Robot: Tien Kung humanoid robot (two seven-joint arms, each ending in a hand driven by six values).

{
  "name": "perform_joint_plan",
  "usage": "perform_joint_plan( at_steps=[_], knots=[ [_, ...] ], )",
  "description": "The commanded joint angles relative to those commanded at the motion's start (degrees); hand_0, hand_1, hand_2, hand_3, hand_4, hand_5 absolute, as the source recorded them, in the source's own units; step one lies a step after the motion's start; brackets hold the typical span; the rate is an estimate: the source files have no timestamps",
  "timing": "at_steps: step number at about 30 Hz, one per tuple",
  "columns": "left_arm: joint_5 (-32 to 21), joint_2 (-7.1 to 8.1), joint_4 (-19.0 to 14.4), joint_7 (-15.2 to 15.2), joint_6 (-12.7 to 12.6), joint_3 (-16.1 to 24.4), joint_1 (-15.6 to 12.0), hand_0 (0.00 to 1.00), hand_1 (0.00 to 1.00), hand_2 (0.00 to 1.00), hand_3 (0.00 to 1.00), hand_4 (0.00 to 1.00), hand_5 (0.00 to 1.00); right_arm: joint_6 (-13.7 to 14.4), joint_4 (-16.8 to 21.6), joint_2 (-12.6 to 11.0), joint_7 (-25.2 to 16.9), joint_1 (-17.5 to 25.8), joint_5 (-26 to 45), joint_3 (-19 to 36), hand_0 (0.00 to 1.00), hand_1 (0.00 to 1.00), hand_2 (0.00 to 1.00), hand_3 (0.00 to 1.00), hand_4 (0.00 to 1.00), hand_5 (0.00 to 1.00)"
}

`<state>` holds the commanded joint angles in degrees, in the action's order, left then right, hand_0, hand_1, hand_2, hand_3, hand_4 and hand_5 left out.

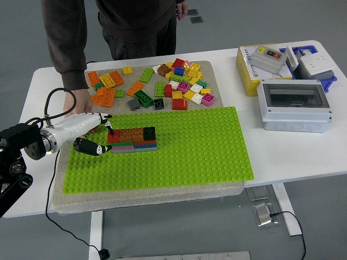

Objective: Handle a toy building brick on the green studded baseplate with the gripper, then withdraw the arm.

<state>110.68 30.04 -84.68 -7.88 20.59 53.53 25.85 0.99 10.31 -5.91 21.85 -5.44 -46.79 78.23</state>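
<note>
A green studded baseplate point(184, 151) lies on a beige mat. Near its left end stands a low stack of bricks point(134, 140), with a red brick point(114, 137) at the left end of its top row, beside brown and black ones. My left hand point(105, 140) reaches in from the left. Its white fingers point(107, 123) are spread above the stack's left end, and one fingertip touches the red brick's top. The dark thumb point(93, 147) lies lower left on the baseplate, apart from the brick. The hand grips nothing.
Several loose bricks point(162, 86) lie on the mat behind the baseplate. A person stands at the far side, one hand point(77, 101) resting on the mat's left edge just behind my hand. A grey enclosure point(295, 105), a yellow box point(250, 76) and switches sit at the right.
</note>
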Motion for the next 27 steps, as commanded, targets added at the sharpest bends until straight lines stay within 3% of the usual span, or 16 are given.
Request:
perform_joint_plan(
  at_steps=[12,27],
  knots=[
    [0.28,-0.30,0.44,0.30,-0.31,0.51,-0.32,0.987,0.983,0.975,0.658,0.704,0.334,-0.14,0.00,-0.07,-0.06,0.10,0.25,-0.52,0.637,0.568,0.532,0.795,0.671,0.998],
    [-0.29,2.26,-1.70,0.65,-0.41,1.91,0.87,0.984,0.979,0.970,0.656,0.702,0.335,-0.07,0.00,-0.17,0.03,0.30,0.22,-0.24,0.637,0.566,0.528,0.793,0.673,0.998]
  ],
)
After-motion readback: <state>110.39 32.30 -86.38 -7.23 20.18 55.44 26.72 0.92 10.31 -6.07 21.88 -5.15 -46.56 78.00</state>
